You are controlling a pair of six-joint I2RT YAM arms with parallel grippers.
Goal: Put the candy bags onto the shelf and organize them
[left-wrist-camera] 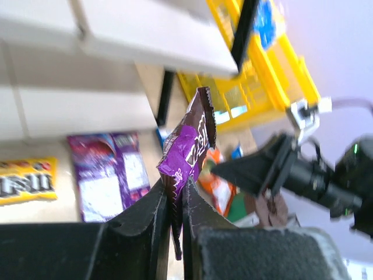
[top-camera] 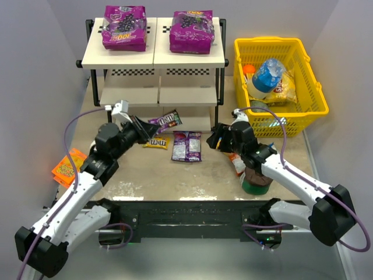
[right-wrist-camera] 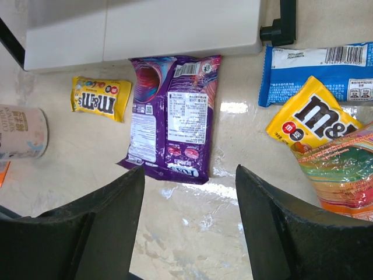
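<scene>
My left gripper (top-camera: 145, 126) is shut on a small dark-purple candy bag (top-camera: 165, 121), holding it above the table in front of the shelf's (top-camera: 122, 55) bottom tier; in the left wrist view the bag (left-wrist-camera: 189, 143) stands up from between the fingers (left-wrist-camera: 145, 210). Two large purple bags (top-camera: 124, 27) (top-camera: 192, 31) lie on the top board. A purple bag (top-camera: 186, 146) and a yellow bag (top-camera: 156, 142) lie on the table. My right gripper (right-wrist-camera: 189, 175) is open and empty above the table, near the purple bag (right-wrist-camera: 172, 114), a yellow bag (right-wrist-camera: 100, 97), a blue bag (right-wrist-camera: 320, 70) and another yellow bag (right-wrist-camera: 315, 119).
A yellow basket (top-camera: 303, 58) with a blue-capped bottle (top-camera: 265, 76) stands at the right. A flat orange box (top-camera: 67, 166) lies at the left. A green-based container (top-camera: 255, 178) stands by my right arm. An orange-striped packet (right-wrist-camera: 344, 175) lies at the right edge.
</scene>
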